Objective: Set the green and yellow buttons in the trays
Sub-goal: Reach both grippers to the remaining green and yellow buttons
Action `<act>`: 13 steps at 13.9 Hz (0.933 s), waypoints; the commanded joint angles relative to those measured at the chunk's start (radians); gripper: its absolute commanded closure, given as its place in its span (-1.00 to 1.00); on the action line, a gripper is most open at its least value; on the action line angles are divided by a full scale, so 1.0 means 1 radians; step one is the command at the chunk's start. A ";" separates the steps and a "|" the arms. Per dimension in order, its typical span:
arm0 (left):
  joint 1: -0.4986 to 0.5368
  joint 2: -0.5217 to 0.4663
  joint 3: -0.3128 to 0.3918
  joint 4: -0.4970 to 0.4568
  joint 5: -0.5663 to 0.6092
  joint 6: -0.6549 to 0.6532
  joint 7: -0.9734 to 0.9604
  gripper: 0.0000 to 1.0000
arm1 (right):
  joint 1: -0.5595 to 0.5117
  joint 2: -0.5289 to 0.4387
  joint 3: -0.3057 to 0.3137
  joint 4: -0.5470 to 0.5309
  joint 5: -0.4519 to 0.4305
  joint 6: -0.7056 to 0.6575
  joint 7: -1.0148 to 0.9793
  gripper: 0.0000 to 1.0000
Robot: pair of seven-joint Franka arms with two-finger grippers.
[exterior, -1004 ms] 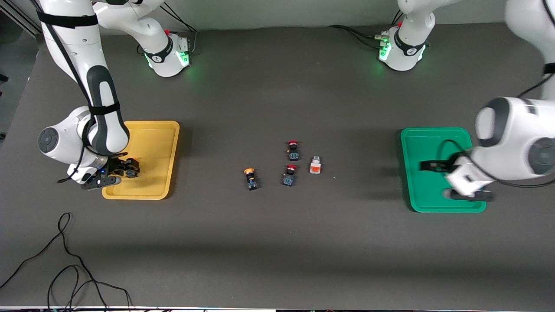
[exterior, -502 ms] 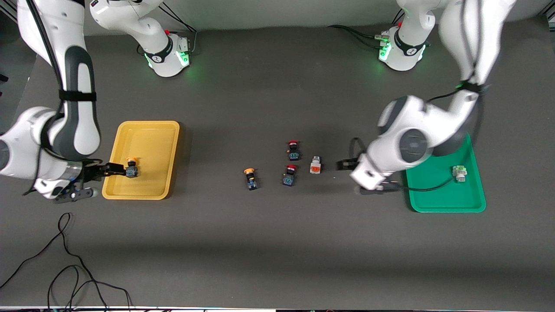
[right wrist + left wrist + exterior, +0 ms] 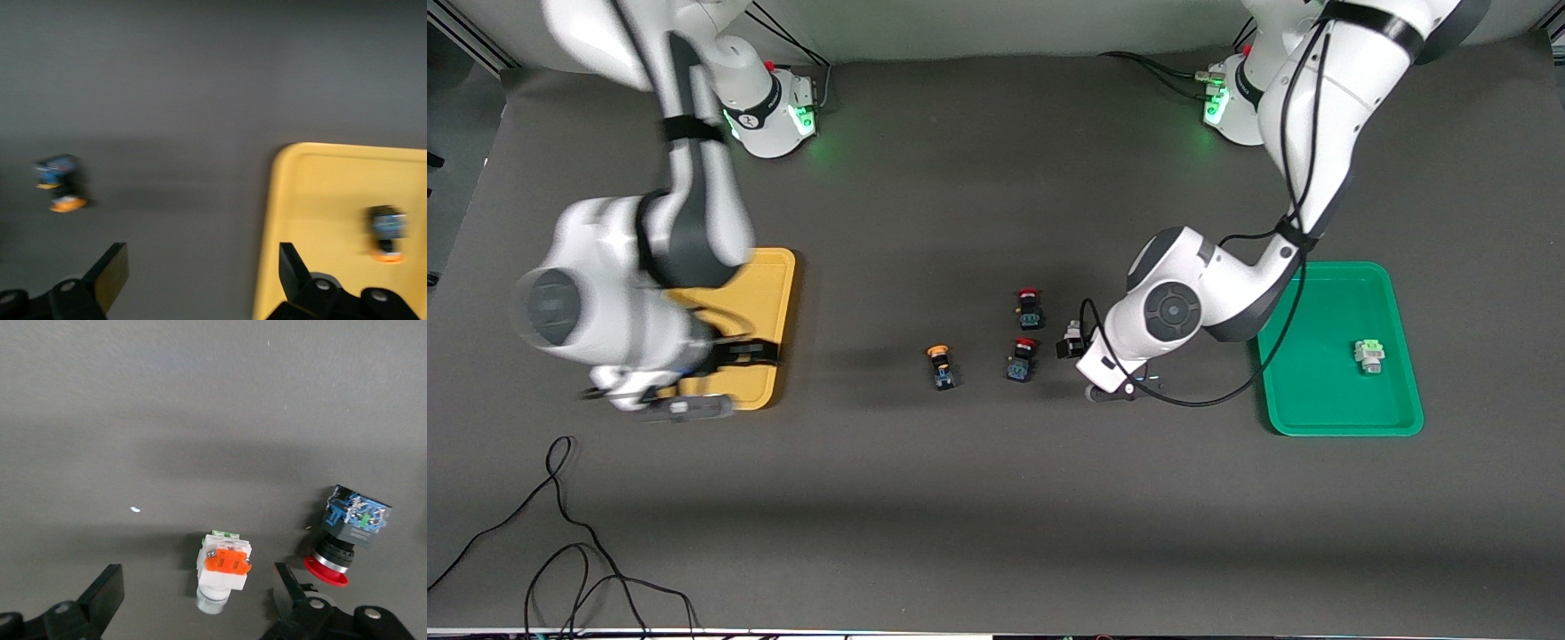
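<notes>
Care matters here: my left claw [image 3: 197, 613], jaws spread wide and empty, hovers over the small white-bodied button with the orange-red face [image 3: 224, 570] lying on the dark counter [image 3: 996, 498], so I should straddle it squarely and clear the red-capped dark switch [image 3: 347, 533] beside it. Half a second ago this claw was nearer the shallow green plastic tray [image 3: 1316, 418], where the light-green-faced white button [image 3: 1368, 355] lies. My right claw [image 3: 200, 293], wide and empty, has left the yellow tray [image 3: 293, 220] holding one orange-capped dark button [image 3: 388, 232] and heads for the other orange-capped button [image 3: 59, 181].
</notes>
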 commanded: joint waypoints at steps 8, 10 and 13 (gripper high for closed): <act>-0.088 0.026 0.054 -0.056 0.145 0.027 -0.043 -1.00 | -0.002 0.286 0.243 0.227 0.088 0.223 0.412 -0.99; -0.090 0.031 0.055 -0.055 0.145 0.036 -0.043 -0.85 | 0.006 0.334 0.270 0.226 0.087 0.295 0.416 -1.00; -0.084 0.031 0.055 -0.053 0.145 0.036 -0.044 -0.65 | 0.033 0.398 0.271 0.207 0.087 0.370 0.412 -1.00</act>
